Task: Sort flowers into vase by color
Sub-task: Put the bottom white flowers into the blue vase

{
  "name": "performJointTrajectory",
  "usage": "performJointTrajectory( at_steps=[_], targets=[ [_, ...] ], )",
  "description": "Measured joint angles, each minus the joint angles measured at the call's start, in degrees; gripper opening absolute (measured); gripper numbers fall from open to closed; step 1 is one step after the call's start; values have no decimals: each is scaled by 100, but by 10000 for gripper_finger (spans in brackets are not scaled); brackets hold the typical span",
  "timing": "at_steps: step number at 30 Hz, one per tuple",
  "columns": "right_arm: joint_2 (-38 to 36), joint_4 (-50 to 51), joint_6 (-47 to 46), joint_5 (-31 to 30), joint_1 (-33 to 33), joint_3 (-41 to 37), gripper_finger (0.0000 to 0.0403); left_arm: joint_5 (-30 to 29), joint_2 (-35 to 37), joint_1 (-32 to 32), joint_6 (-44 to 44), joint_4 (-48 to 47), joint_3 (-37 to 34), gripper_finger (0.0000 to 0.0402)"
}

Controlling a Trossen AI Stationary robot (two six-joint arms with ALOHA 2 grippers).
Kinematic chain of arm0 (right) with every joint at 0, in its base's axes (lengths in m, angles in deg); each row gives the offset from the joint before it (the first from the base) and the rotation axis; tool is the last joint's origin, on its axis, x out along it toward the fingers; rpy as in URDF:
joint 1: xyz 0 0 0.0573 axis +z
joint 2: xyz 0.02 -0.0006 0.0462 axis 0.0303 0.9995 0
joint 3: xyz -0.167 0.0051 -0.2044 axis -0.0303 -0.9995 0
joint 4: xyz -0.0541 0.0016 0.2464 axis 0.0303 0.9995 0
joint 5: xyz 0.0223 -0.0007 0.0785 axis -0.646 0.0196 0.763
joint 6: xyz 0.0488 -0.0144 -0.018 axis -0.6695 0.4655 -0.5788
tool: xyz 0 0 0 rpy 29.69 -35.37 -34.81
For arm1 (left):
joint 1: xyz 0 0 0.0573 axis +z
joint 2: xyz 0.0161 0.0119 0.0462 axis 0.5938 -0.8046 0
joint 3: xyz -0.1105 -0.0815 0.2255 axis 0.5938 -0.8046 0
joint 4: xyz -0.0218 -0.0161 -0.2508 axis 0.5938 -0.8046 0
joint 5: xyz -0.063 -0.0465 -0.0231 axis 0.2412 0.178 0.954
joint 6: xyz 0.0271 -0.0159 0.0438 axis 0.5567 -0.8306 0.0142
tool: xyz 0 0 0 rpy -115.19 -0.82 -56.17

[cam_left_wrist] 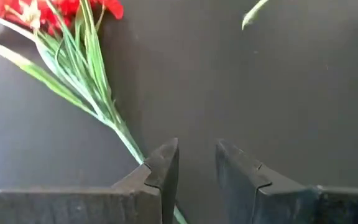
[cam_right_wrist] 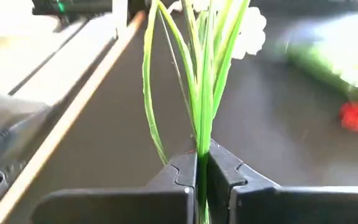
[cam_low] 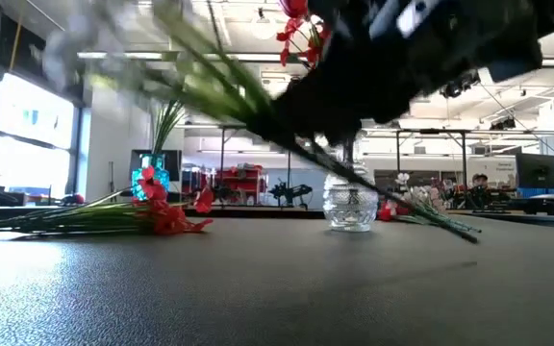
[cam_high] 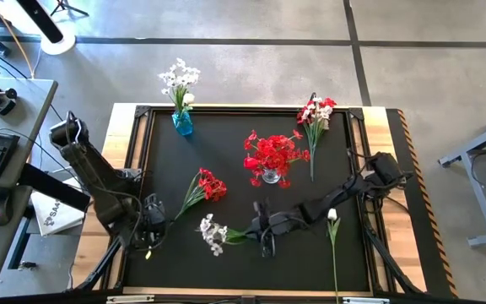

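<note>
The white sprig [cam_high: 215, 234] sits near the front middle of the black mat [cam_high: 226, 135], its stem clamped in the right gripper [cam_high: 262, 226]; its long axis runs left to right, blossoms pointing left toward the left arm. In the right wrist view the stem [cam_right_wrist: 202, 124] stands pinched between the two closed fingers [cam_right_wrist: 179, 171], leaves fanning out beyond them.

A blue vase [cam_high: 182, 123] at the back left of the mat holds white flowers [cam_high: 178, 80]. A clear glass vase [cam_high: 270, 175] near the middle holds red flowers [cam_high: 270, 154].

A red sprig [cam_high: 202, 189] lies flat to the left of the glass vase, blossoms toward the middle, stem slanting down-left toward the left gripper [cam_high: 152, 221]. That gripper hangs over the stem's tip with its fingers [cam_left_wrist: 163, 168] narrowly parted, holding nothing.

A mixed red-and-white bunch [cam_high: 315, 118] lies at the back right, stems pointing toward the front. A single white bud [cam_high: 332, 216] lies at the front right, its stem running toward the front edge.
</note>
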Motion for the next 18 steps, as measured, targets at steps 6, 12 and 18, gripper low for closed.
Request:
performJointTrajectory(
  at_steps=[6, 12, 18],
  targets=[
    [-489, -1134, 898, -485, 156, 162, 5, -992, -64, -138, 273, 614, -72, 90],
    [-531, -3017, 2389, -351, 324, 269, 3, -1649, -439, 111, 3995, 4453, -644, 90],
    [-534, -3341, 2766, -184, 310, 267, 3, -1410, -1071, 959, 6754, 7610, -750, 99]
  ],
)
